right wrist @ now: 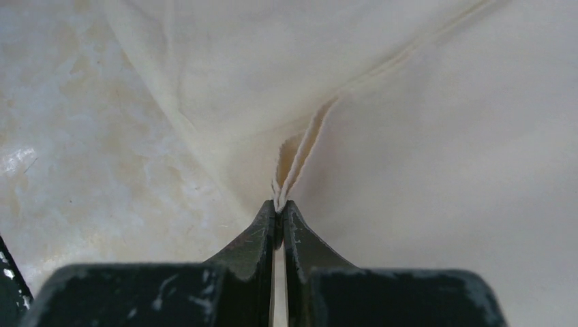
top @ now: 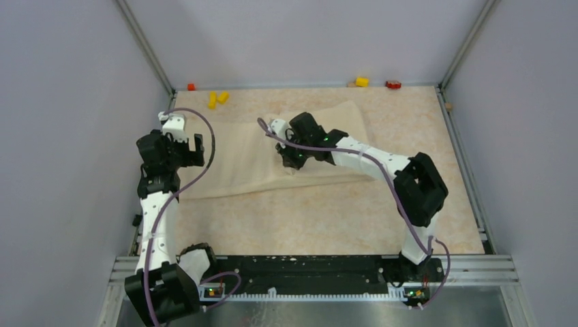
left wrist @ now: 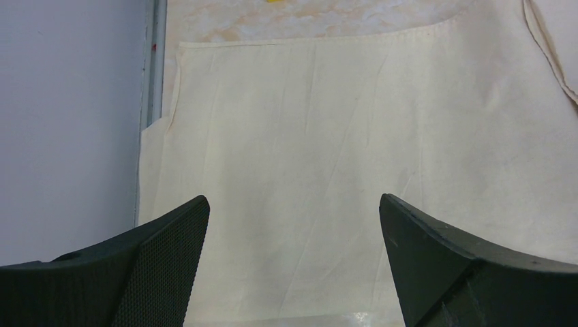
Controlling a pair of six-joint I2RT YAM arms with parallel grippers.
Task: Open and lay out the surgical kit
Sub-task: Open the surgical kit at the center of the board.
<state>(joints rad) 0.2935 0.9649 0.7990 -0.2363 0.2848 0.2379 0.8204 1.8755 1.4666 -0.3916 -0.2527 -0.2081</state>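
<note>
Beige cloth wrap (top: 232, 157), soft and creased, hem pinched by right gripper (right wrist: 278, 206)

Pale grey-lilac wall panels (top: 68, 102) enclose a beige marbled tabletop (top: 327, 218) on three sides. Aluminium frame posts (top: 144, 44) rise at 11 and 1 o'clock. A black rail (top: 307, 269) spans 6 o'clock.

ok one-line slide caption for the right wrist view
Black right gripper shut on the hemmed edge of the beige cloth wrap, above the marbled tabletop
</note>
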